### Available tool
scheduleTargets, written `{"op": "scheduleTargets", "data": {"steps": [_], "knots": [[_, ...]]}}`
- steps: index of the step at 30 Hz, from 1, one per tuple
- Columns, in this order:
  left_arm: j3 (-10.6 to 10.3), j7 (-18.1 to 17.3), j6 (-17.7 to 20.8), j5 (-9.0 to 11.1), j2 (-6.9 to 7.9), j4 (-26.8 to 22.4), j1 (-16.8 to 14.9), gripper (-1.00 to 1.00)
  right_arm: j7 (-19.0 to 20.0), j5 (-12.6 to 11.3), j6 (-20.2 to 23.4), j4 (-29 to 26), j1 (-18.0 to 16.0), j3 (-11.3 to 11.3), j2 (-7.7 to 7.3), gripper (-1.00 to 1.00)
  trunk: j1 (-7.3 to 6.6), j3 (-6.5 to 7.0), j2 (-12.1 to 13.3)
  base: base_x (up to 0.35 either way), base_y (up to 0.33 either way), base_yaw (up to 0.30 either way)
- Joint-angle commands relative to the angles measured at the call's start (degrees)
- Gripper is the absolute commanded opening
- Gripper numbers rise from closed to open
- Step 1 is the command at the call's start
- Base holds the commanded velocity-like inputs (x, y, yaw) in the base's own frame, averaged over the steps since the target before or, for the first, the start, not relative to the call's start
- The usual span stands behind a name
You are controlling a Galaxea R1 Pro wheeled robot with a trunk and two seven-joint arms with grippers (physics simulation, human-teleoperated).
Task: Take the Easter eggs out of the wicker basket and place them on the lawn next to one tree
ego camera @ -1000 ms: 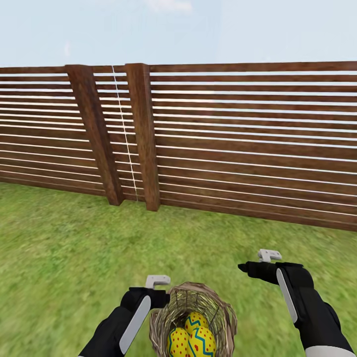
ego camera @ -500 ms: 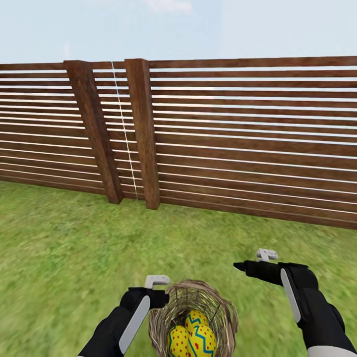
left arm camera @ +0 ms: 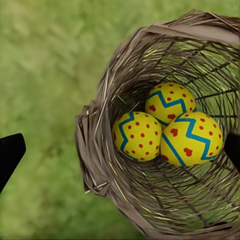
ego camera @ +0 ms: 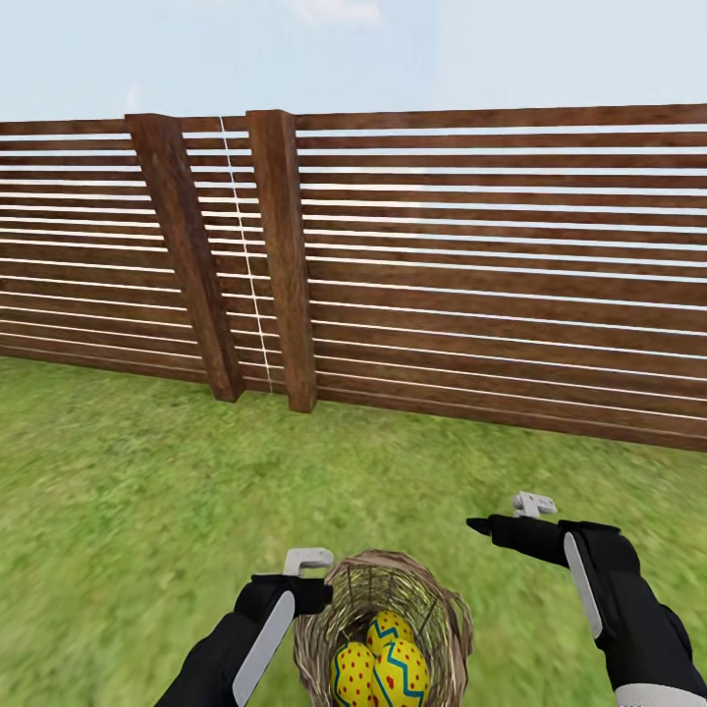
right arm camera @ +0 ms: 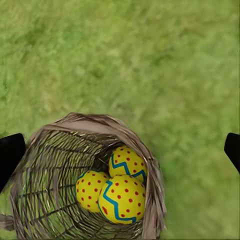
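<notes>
All 3 Easter eggs [left arm camera: 165, 127] lay in the wicker basket [ego camera: 385, 628] on the lawn [ego camera: 147, 491]. Left claw [left arm camera: 120, 150] straddled its rim, wide open; right claw [right arm camera: 120, 150] hovered wide. Next, probably, closing on 1 egg.

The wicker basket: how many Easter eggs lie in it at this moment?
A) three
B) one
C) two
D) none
A: the left wrist view looks down into the wicker basket and shows three Easter eggs huddled together at its bottom, none out on the lawn.
</notes>
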Motion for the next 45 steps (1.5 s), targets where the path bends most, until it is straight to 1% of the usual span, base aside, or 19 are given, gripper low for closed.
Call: {"op": "scheduleTargets", "data": {"steps": [1,3,7,14,39,42,45], "knots": [[-0.2,0.6,0.1,0.6,0.04,-0.1,0.1,1.0,0.2,0.1,0.3,-0.1,-0.2,0.3,0.32,1.0,-0.01,-0.05,0.0,0.0,0.0,0.0],[-0.3,0.6,0.1,0.6,0.07,-0.1,0.2,1.0,-0.4,0.0,0.3,-0.2,-0.2,0.9,0.57,1.0,-0.01,-0.05,0.0,0.0,0.0,0.0],[-0.3,0.6,0.1,0.6,0.07,-0.2,0.2,1.0,-1.6,-0.4,0.4,-0.4,-0.3,2.1,0.49,1.0,-0.01,-0.05,0.0,0.0,0.0,0.0],[-0.3,0.7,0.1,0.6,0.07,-0.3,0.2,1.0,-1.6,-0.5,0.4,-0.5,-0.3,2.1,0.46,1.0,-0.01,-0.05,0.0,0.0,0.0,0.0],[-0.2,0.7,0.1,0.5,0.05,0.2,0.2,1.0,-1.3,-0.7,0.7,-0.6,-0.3,2.0,0.45,1.0,5.49,-4.54,-10.1,0.0,0.0,0.0],[0.2,0.6,-0.5,0.6,0.07,0.8,0.1,1.0,0.7,-0.7,0.8,-0.6,-0.3,2.0,0.45,1.0,6.14,-5.08,-11.3,0.0,0.0,0.0],[0.7,0.6,-2.5,0.6,-0.04,4.0,-0.3,1.0,3.8,-0.6,0.8,-0.6,-0.3,2.0,0.37,1.0,6.8,-5.62,-12.5,0.0,0.0,0.0]]}}
